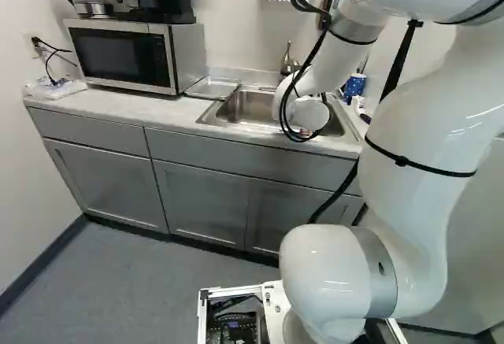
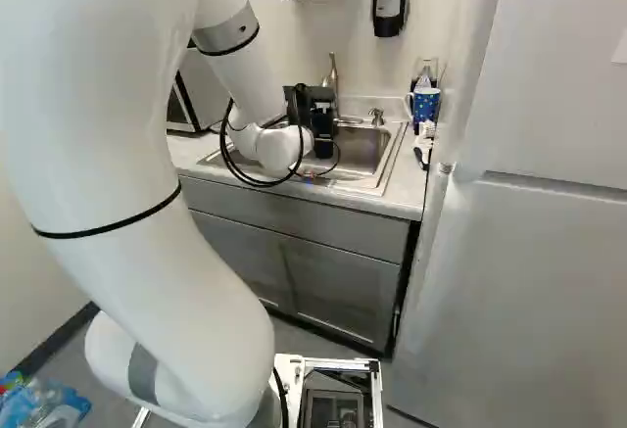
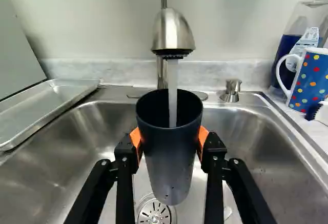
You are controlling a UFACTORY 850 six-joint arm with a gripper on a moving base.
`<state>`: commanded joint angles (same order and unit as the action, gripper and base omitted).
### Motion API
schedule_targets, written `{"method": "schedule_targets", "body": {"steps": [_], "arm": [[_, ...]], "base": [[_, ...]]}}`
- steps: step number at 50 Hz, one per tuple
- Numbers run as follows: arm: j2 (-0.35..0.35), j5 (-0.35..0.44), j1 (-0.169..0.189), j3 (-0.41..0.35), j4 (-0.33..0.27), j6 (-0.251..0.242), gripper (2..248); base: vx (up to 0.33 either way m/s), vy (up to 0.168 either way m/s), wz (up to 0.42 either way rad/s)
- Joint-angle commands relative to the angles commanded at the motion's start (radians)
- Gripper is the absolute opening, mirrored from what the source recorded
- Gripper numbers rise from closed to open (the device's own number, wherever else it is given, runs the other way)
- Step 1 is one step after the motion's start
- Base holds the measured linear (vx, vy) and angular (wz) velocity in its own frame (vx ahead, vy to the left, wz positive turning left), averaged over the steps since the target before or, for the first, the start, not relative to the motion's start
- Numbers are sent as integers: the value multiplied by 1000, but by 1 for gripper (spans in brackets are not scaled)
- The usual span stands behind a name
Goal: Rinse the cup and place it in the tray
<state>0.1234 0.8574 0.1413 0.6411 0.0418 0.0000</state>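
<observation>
Cup (image 3: 169, 157), dark, tapered, paler toward its base, water (image 3: 173, 93) streaming in; gripper (image 2: 323, 142) clamped on it

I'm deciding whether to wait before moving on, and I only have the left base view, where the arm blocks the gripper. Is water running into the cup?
Observer: Yes. The wrist view shows a stream falling from the faucet into the cup.
Operator: And is the cup gripped, or just resting there?
Observer: Gripped. The fingers have it between them, an orange pad against each side.
</observation>
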Motion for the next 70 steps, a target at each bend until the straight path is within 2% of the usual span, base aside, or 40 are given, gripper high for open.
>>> {"method": "schedule_targets", "body": {"steps": [70], "arm": [[0,0,0,0,0,0,123]], "base": [[0,0,0]]}}
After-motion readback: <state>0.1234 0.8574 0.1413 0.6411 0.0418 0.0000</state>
